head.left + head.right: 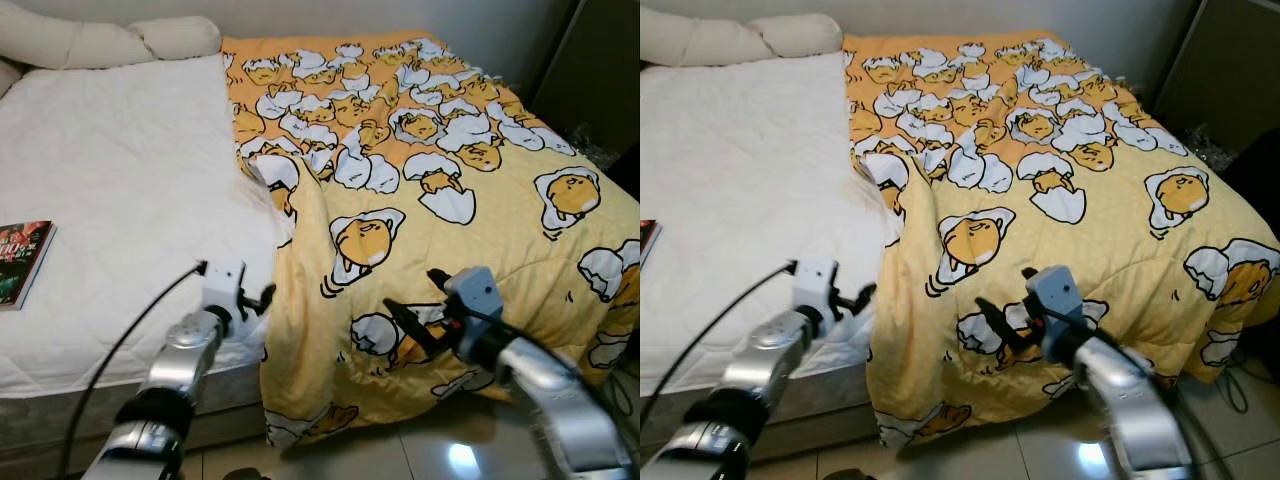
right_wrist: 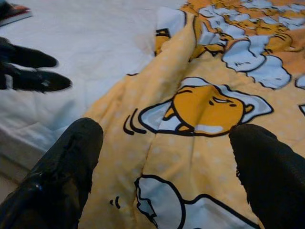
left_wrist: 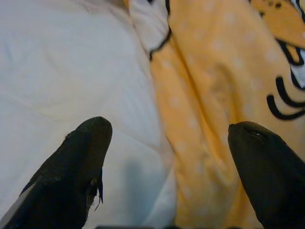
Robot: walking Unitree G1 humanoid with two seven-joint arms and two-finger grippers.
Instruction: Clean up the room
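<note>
Both end effectors released: left end effector (image 1: 262, 300) near yellow blanket's (image 1: 440, 200) edge on white bed (image 1: 120, 170), right end effector (image 1: 415, 310) above blanket; book (image 1: 22, 262) far left.

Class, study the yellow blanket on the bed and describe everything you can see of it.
The yellow blanket is soft, dotted fabric printed with cartoon egg characters. It covers the robot's right half of the white mattress, rumpled, its inner edge folded in a ridge, its end hanging toward the floor. The open left gripper and right gripper hover at it.
</note>
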